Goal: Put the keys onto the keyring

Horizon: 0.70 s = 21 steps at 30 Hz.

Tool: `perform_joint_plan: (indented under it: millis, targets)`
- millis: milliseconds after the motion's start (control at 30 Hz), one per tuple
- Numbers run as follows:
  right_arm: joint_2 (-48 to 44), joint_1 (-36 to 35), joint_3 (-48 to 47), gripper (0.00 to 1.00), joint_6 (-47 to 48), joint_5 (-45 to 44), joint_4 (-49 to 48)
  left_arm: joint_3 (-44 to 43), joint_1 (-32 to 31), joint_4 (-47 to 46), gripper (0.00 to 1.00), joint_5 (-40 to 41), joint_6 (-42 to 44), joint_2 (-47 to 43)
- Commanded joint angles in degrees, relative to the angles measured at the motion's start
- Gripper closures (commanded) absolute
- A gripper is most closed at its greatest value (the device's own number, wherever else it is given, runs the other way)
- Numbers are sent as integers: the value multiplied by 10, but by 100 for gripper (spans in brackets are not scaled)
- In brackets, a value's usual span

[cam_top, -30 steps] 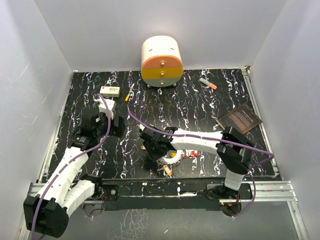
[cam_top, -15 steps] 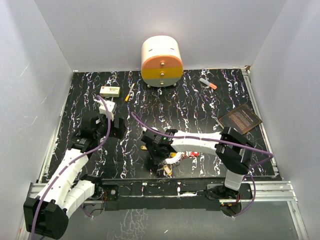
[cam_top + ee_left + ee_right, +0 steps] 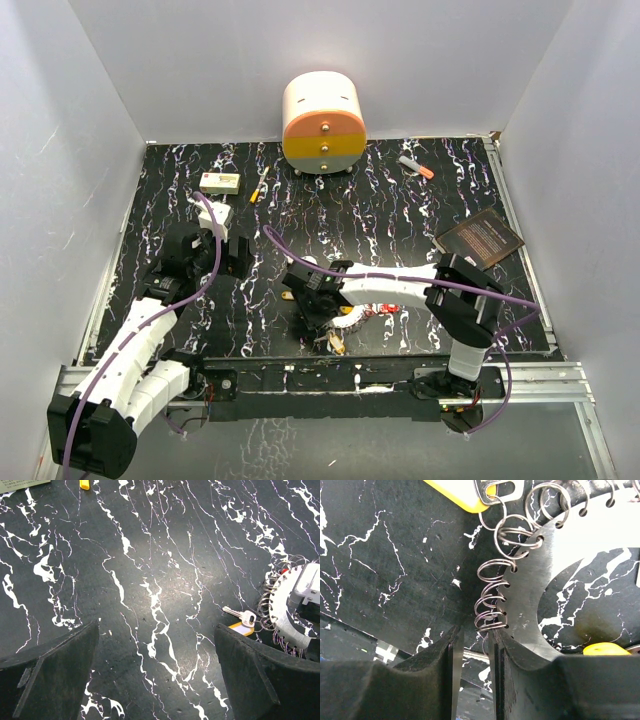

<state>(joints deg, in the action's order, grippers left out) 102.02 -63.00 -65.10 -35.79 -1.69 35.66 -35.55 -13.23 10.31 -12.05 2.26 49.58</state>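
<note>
From my console I count two arms on one desk [image 3: 400, 215]: the left arm [image 3: 140, 340] and the right arm [image 3: 400, 285]. There is one keyring [image 3: 535, 580]. The small wire loops [image 3: 492, 580] along its rim overlap too much for me to number. Of the keys [image 3: 239, 614] I can pick out four coloured heads, one red head [image 3: 383, 308] and three yellow heads [image 3: 462, 492]. The right arm hides part of the ring. Elsewhere I count one round drawer unit [image 3: 323, 122], one marker pen [image 3: 416, 167], one dark card [image 3: 480, 238], one small pale box [image 3: 219, 182] and one little yellow stick [image 3: 258, 192].
</note>
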Motion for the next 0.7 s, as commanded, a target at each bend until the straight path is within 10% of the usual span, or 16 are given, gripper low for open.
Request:
perform_joint_plan:
  millis: [0,467,667]
  targets:
    - [3,-2,-20,67,-6,-6,-29,3,4,-8,4,-10,-8,-14]
    - [-60,-3,9,92,-3,-47,-57,7,4,-7,4,-36,-16,-16]
    - [-157,6,63,92,14,12,-118,-19,4,-7,4,-204,-3,-1]
